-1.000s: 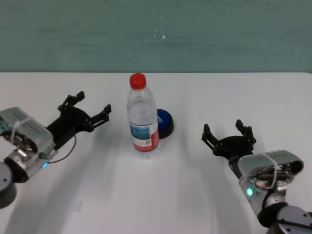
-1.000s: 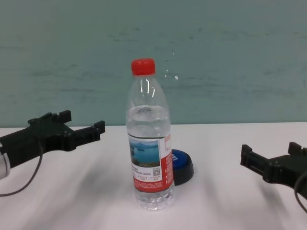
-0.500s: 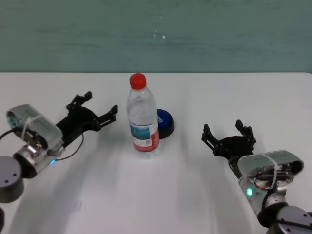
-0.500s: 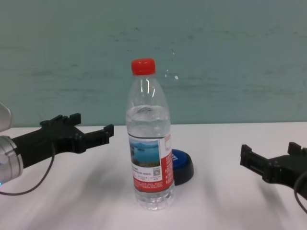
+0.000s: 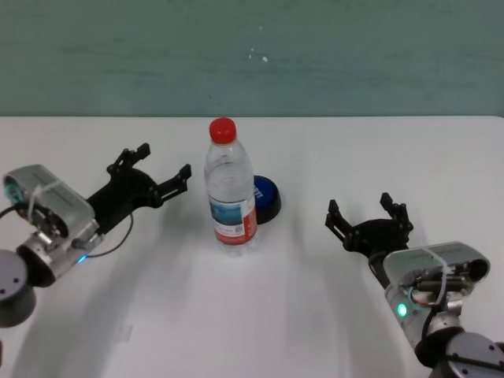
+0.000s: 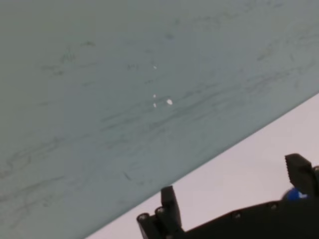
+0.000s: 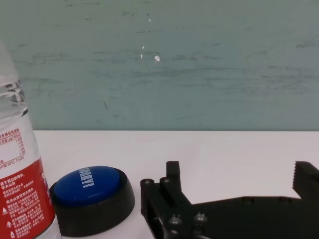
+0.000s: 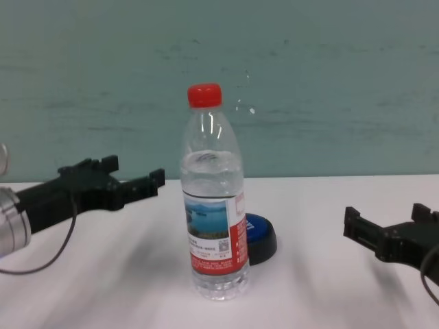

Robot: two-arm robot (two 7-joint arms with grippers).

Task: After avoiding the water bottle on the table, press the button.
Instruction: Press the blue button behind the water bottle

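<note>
The water bottle (image 5: 231, 185) stands upright mid-table, with a red cap and a lake label; it also shows in the chest view (image 8: 212, 199) and at the edge of the right wrist view (image 7: 20, 174). The blue dome button (image 5: 265, 199) on a black base sits just behind it to the right, also in the chest view (image 8: 260, 237) and the right wrist view (image 7: 91, 198). My left gripper (image 5: 163, 167) is open, raised above the table left of the bottle, apart from it. My right gripper (image 5: 368, 213) is open and empty, low at the right.
The white table (image 5: 260, 307) runs back to a teal wall (image 5: 252, 55). A thin black cable hangs under the left wrist (image 5: 106, 244).
My left gripper has moved toward the bottle and a little farther back. The right arm, bottle and button have not moved.
</note>
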